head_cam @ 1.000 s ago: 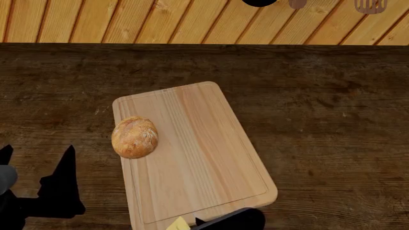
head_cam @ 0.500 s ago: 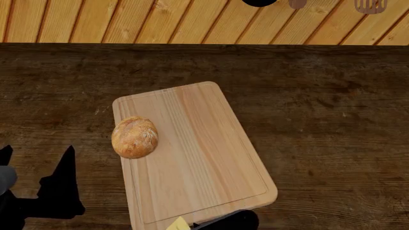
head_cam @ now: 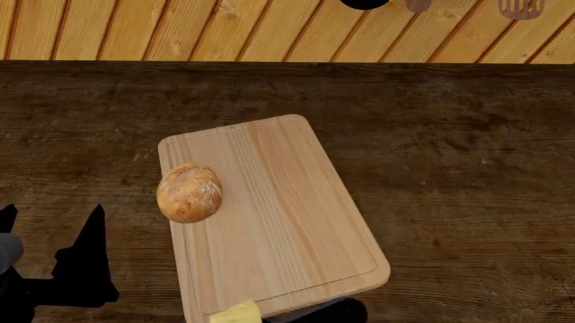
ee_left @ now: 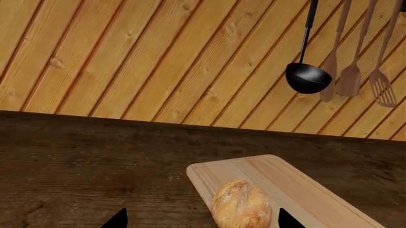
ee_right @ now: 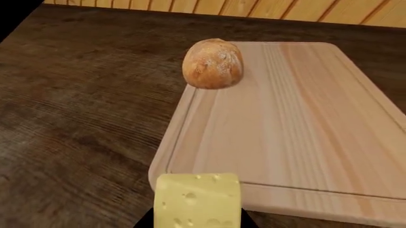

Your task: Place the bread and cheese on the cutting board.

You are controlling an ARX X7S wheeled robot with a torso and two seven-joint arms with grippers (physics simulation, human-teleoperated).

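One bread roll (head_cam: 188, 192), one cheese wedge (ee_right: 197, 200) pinched in my right jaws, left jaws spread; one cutting board (head_cam: 279, 222), dark wooden worktop (head_cam: 467, 168), plank wall (ee_left: 159, 57).

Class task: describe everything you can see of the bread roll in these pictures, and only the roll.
The bread is a small round roll with a golden-brown crust, cracked and dusted with pale floury patches. It looks whole and uncut. It rests on the cutting board at the long edge nearer the robot's left arm, slightly overhanging that edge. Neither gripper touches it.
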